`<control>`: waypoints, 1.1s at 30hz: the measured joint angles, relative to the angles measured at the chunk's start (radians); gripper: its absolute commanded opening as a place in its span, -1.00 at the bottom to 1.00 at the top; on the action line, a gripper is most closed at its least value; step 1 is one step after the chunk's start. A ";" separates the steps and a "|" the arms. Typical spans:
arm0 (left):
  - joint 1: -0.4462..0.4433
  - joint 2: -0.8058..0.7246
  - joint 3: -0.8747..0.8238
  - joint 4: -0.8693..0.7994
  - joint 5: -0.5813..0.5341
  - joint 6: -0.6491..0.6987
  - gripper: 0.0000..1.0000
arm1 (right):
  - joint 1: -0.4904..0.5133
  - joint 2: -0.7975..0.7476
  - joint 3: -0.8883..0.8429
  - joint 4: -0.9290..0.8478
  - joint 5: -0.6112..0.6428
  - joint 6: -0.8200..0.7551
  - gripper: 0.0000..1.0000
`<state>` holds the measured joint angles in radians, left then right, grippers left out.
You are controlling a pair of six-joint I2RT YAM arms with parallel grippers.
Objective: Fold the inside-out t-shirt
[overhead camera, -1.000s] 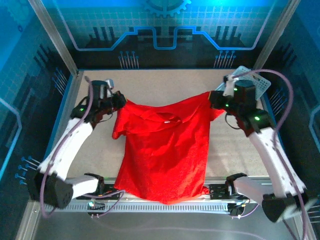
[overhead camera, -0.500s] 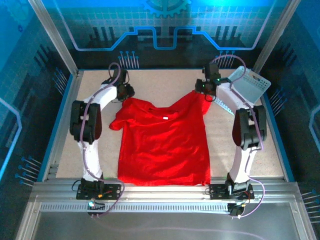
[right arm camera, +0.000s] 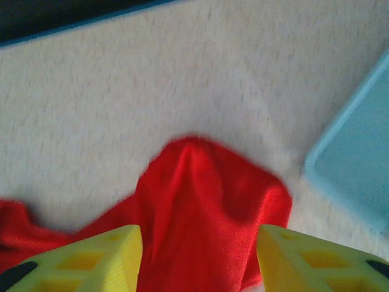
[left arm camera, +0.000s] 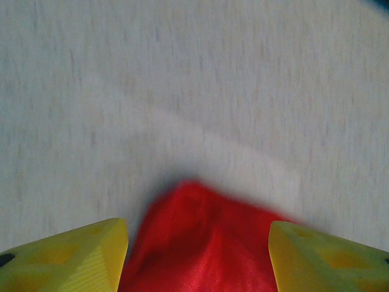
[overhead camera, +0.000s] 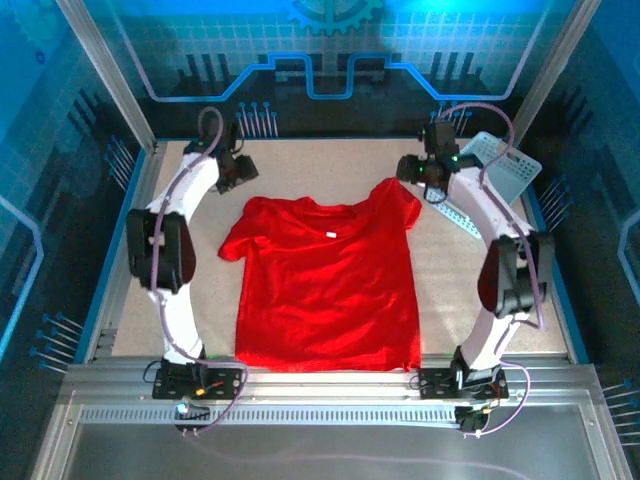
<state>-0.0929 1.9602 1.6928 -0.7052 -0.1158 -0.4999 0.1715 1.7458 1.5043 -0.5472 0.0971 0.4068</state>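
One red t-shirt (overhead camera: 325, 285) lies flat on the tabletop (overhead camera: 320, 165), collar far, hem near. Its far-left shoulder tip sits under the left tool (overhead camera: 238, 175) and its far-right tip under the right tool (overhead camera: 413, 172). Two tools, both spread wide, clamping nothing; one blue basket (overhead camera: 510, 175) far right.

In the left wrist view the inside-out t-shirt (left arm camera: 200, 255) is a blurred red peak cut off by the bottom edge, as are the yellow fingers (left arm camera: 73, 258) of the left gripper (left arm camera: 197, 228). In the right wrist view the shirt runs off the bottom and left edges, and the right edge cuts the blue basket (right arm camera: 358, 170) to one corner. From above, the right arm (overhead camera: 480, 210) hides part of that basket.
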 measured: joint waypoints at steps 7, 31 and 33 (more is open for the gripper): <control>-0.196 -0.179 -0.355 0.113 0.063 -0.034 0.28 | 0.153 -0.114 -0.254 0.001 -0.030 0.003 0.19; -0.072 0.232 -0.095 0.332 0.151 -0.131 0.25 | 0.042 0.591 0.377 0.002 -0.090 0.090 0.24; -0.066 0.275 -0.026 0.324 0.163 -0.130 0.27 | 0.033 0.649 0.474 -0.022 -0.095 0.090 0.25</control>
<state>-0.1593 2.2349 1.6669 -0.3809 0.0471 -0.6304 0.2047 2.3951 1.9785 -0.5694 0.0017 0.4973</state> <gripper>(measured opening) 0.627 0.621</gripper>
